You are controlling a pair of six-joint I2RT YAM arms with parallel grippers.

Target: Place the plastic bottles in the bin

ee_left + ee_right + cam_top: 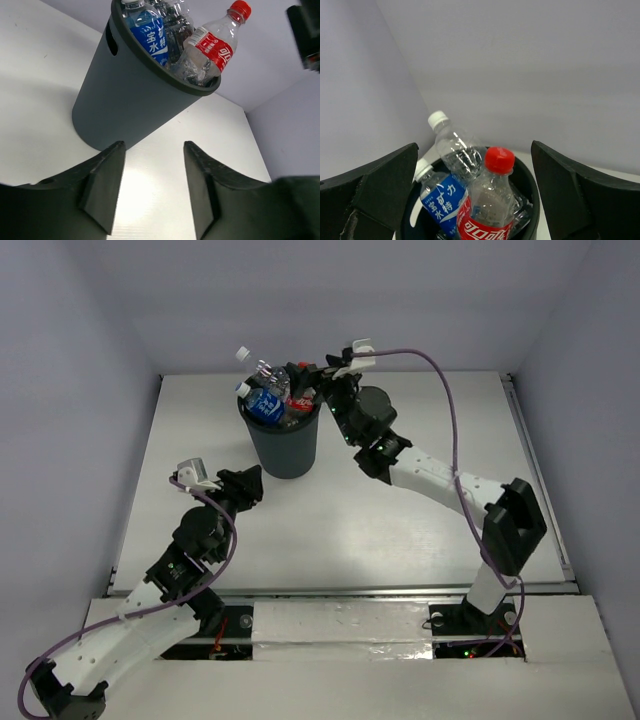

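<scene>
Right claw [474, 150] is released, jaws wide apart and holding nothing, just above the bin [285, 450] at upper centre of the overhead view. Left claw [153, 150] is likewise released and empty, low over the counter [400, 530] near the bin's base. Red-capped bottle [487, 210], blue-labelled bottle [440, 200] and clear white-capped bottle [452, 145] sit in the bin, necks protruding above its rim.

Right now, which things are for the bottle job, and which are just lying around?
For the job:
- bin
- red-capped bottle, in the bin
- blue-labelled bottle, in the bin
- clear white-capped bottle, sticking out of the bin

Just there:
- table
- purple cable on the right arm
</scene>
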